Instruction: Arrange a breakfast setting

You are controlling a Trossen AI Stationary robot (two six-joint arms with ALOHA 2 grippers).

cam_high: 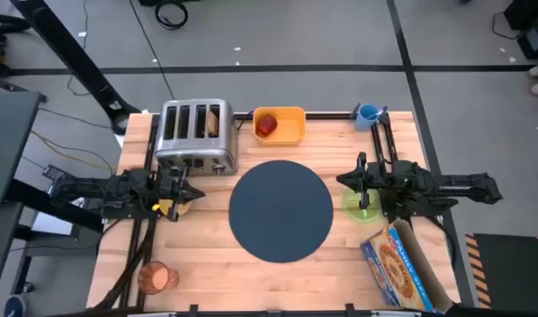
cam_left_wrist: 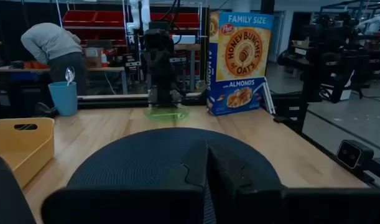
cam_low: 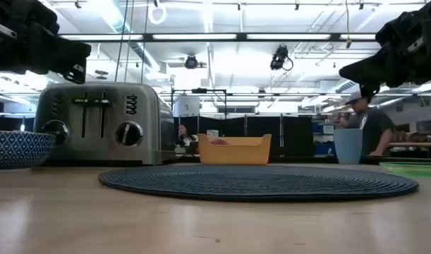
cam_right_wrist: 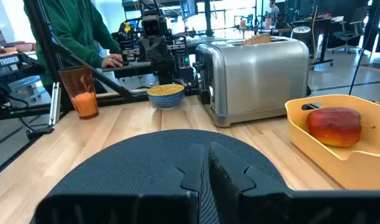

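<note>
With both grippers closed and empty, I open the left gripper first (it hovers above the cereal bowl), then descend squarely on the rim.

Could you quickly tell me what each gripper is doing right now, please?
Left gripper: shut, holding nothing, above the cereal bowl.
Right gripper: shut, holding nothing, above the green plate.

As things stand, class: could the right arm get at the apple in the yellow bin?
Probably yes. The right gripper hovers shut over the green plate, and the apple lies uncovered in the open-topped yellow bin beyond the mat; nothing stands between them.
</note>
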